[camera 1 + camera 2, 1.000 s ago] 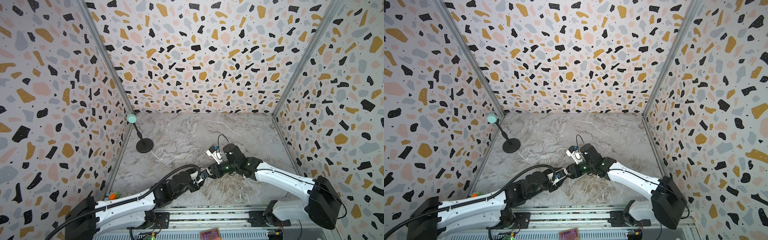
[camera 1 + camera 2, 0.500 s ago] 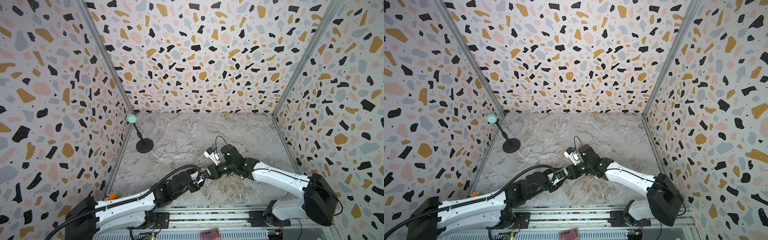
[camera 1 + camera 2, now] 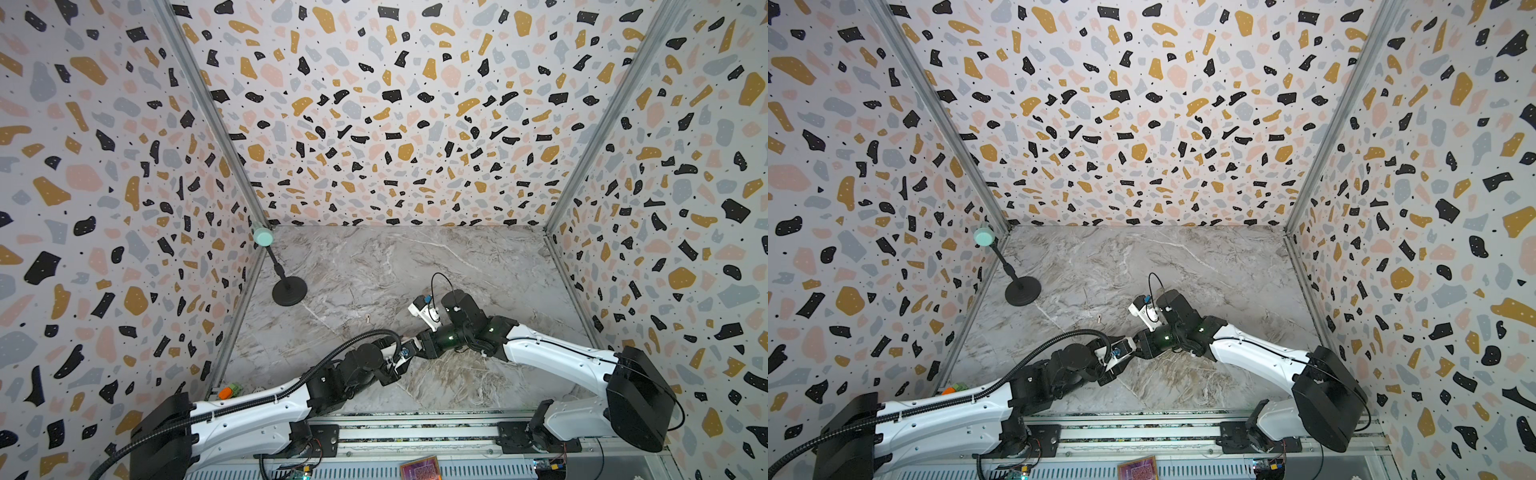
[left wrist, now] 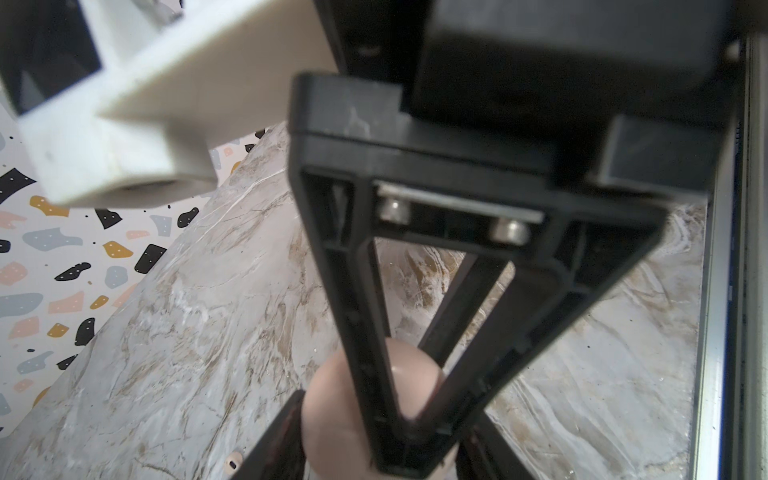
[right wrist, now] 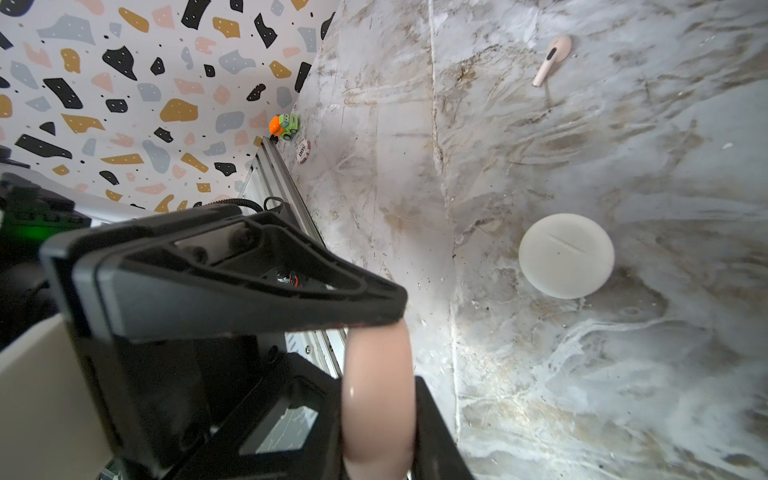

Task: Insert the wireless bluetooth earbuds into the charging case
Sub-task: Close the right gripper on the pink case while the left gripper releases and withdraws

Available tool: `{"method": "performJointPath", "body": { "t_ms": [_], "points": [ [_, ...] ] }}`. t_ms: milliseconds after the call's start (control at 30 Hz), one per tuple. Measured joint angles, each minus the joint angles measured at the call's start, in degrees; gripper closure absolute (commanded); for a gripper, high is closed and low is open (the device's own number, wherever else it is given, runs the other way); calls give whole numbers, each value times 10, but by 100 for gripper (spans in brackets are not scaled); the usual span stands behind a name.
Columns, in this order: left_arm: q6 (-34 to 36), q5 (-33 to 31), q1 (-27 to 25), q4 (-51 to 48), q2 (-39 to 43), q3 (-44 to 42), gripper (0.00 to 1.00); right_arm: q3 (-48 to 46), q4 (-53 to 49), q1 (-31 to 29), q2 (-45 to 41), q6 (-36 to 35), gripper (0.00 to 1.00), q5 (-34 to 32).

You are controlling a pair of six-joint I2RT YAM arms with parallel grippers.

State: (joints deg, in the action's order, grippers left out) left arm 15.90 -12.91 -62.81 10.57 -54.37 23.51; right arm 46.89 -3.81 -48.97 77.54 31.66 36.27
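Held item: pink case (image 5: 378, 395), clamped between the part-open fingers of the left gripper (image 4: 382, 455). Opposite it, the right gripper (image 3: 422, 348) meets the same case. Its fingers close on the case's two flat faces. On the table (image 5: 561, 395) near the pink case: white case (image 5: 566, 255), lid down. Well apart from the pink case: one pink earbud (image 5: 552, 60), lying flat on the table.
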Motion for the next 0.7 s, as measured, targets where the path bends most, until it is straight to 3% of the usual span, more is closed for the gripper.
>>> {"method": "performJointPath", "body": {
  "t_ms": [67, 133, 400, 700],
  "points": [
    [0, 1, 0, 0, -1, 0, 42, 0, 0, 0, 0, 0, 93, 0],
    [2, 3, 0, 1, -1, 0, 1, -1, 1, 0, 0, 3, 100, 4],
    [9, 33, 0, 1, 23, 0, 0, -1, -1, 3, -8, -3, 100, 5],
    [-58, 49, 0, -16, 139, 16, 0, 21, -89, 82, -76, -89, 100, 2]
  ]
}}
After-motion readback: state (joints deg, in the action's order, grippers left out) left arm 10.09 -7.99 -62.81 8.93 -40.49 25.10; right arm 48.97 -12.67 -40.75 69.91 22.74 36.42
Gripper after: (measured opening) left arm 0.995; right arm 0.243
